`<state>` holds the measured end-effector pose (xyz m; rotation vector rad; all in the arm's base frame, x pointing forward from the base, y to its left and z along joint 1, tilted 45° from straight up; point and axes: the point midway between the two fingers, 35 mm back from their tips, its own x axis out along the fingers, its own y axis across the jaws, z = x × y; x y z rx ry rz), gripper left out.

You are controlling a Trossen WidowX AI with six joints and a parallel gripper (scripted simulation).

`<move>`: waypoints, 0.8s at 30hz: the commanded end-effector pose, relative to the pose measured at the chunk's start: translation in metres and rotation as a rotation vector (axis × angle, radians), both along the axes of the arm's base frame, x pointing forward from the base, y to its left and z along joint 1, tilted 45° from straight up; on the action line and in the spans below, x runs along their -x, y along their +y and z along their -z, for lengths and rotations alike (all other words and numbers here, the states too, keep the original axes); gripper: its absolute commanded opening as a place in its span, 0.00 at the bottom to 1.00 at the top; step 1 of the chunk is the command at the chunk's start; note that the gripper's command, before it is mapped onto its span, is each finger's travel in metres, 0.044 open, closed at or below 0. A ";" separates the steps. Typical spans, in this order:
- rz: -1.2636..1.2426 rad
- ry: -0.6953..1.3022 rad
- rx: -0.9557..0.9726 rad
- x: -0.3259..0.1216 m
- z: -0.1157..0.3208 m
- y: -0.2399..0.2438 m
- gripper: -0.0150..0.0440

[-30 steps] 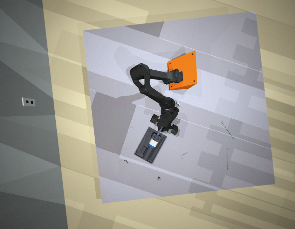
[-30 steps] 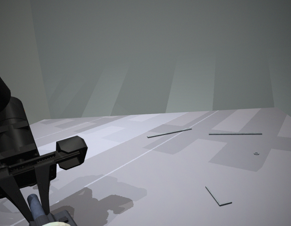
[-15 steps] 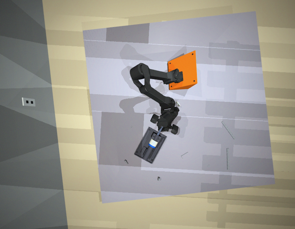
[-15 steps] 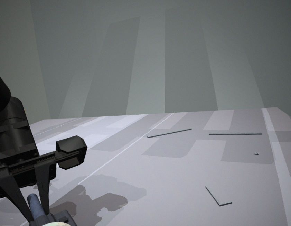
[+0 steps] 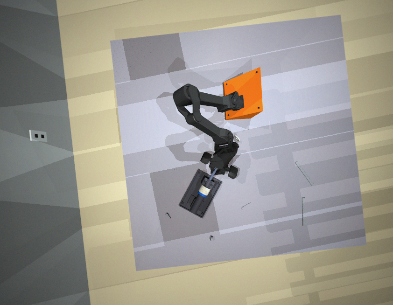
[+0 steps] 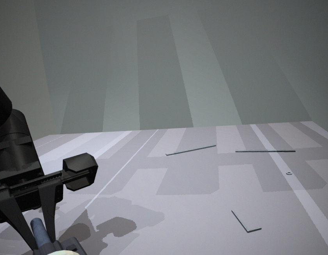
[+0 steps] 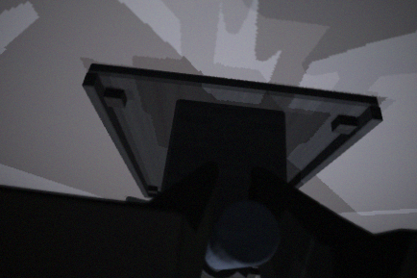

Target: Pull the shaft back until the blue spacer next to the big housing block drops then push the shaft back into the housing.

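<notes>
The blue spacer (image 5: 202,195) sits at the lower end of the cream spacers (image 5: 204,189) (image 6: 63,252), in line with the shaft, at the big dark housing block (image 5: 200,204). The blue-grey shaft (image 5: 213,175) (image 6: 39,231) (image 7: 245,234) sticks out of the other end of the dark base (image 5: 189,187) (image 7: 231,79). My gripper (image 5: 214,172) (image 6: 44,243) is shut on the shaft beside the smaller support. No spacer shows lying loose on the table. The shaft's inner end is hidden, and the blue spacer does not show in the exterior view or the wrist view.
The orange arm base (image 5: 250,95) stands behind the arm. Thin sticks (image 5: 302,211) (image 6: 191,150) and an L-shaped piece (image 5: 245,205) (image 6: 244,225) lie right of the housing. A small ring (image 6: 289,173) and a small round piece (image 5: 212,238) also lie on the table.
</notes>
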<state>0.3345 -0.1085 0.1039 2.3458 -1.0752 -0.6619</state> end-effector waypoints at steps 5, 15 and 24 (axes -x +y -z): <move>0.004 -0.004 -0.002 0.001 0.000 0.000 0.25; 0.004 -0.004 -0.002 0.002 0.001 0.001 0.25; 0.004 -0.004 -0.002 0.003 0.001 0.001 0.25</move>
